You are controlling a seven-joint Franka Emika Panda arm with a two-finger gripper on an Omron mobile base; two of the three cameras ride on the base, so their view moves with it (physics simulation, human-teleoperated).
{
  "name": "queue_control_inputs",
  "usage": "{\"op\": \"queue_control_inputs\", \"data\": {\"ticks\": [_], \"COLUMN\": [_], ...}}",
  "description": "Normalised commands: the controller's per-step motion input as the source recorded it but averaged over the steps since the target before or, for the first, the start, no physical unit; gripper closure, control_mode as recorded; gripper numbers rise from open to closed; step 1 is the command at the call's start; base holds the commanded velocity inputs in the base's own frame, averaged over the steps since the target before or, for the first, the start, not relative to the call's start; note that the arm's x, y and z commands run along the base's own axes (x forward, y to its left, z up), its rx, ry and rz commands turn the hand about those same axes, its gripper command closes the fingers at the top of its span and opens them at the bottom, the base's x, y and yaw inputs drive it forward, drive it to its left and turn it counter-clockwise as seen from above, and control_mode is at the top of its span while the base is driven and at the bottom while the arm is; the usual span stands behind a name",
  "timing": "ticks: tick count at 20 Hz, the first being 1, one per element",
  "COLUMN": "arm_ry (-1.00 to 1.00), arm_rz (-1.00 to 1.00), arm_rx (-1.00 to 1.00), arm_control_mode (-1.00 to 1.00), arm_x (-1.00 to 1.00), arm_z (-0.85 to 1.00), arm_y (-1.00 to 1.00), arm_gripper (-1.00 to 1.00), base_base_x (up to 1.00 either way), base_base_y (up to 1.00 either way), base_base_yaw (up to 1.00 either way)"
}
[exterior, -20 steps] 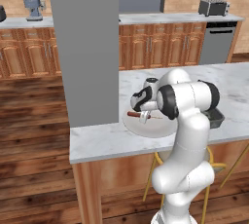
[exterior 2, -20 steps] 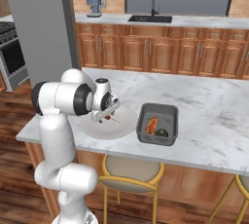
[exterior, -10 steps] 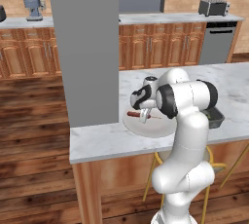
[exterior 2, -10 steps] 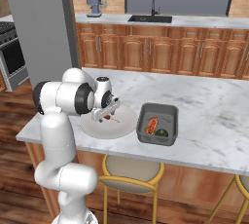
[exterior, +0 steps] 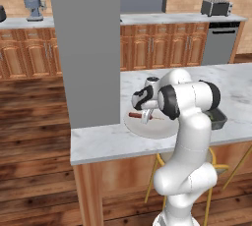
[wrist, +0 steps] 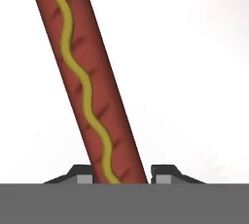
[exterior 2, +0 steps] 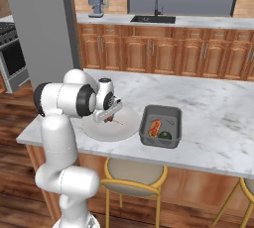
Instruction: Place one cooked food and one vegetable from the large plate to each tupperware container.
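The gripper is seen low over the plate, its two fingertips set apart on either side of a sausage that lies flat on the white surface; whether the tips press on it cannot be told. The sausage, red-brown with a wavy yellow line of mustard along its length, is shown in the hand view running from the tips away toward the upper left. In the left base view the sausage is seen on the far left part of the plate, which rests near the front edge of the marble counter. Just beside the plate, toward the right end of the counter, the dark grey container is seen, with an orange-red piece of food and a dark green vegetable inside it.
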Motion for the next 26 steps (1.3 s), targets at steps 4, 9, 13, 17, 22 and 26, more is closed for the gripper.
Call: {"op": "queue_control_inputs", "data": {"ticks": [4,9,13,17,22,26], "arm_ry": [0.0,-0.01,-0.06,-0.2,-0.26,-0.19], "arm_rz": [0.0,0.0,0.0,0.0,0.0,0.0], "arm_rx": [0.0,0.0,-0.01,0.0,0.03,0.01], "arm_control_mode": [-1.0,-1.0,-1.0,-1.0,-1.0,-1.0], "arm_x": [0.0,0.0,-0.19,-0.69,-1.0,-1.0], "arm_z": [0.0,0.0,0.17,0.84,1.0,1.0], "arm_y": [0.0,0.0,0.01,0.0,0.0,0.02], "arm_gripper": [1.0,1.0,1.0,1.0,1.0,1.0], "base_base_x": [0.0,0.0,0.0,0.0,0.0,0.0], "base_base_y": [0.0,0.0,0.0,0.0,0.0,0.0], "base_base_yaw": [0.0,0.0,0.0,0.0,0.0,0.0]}}
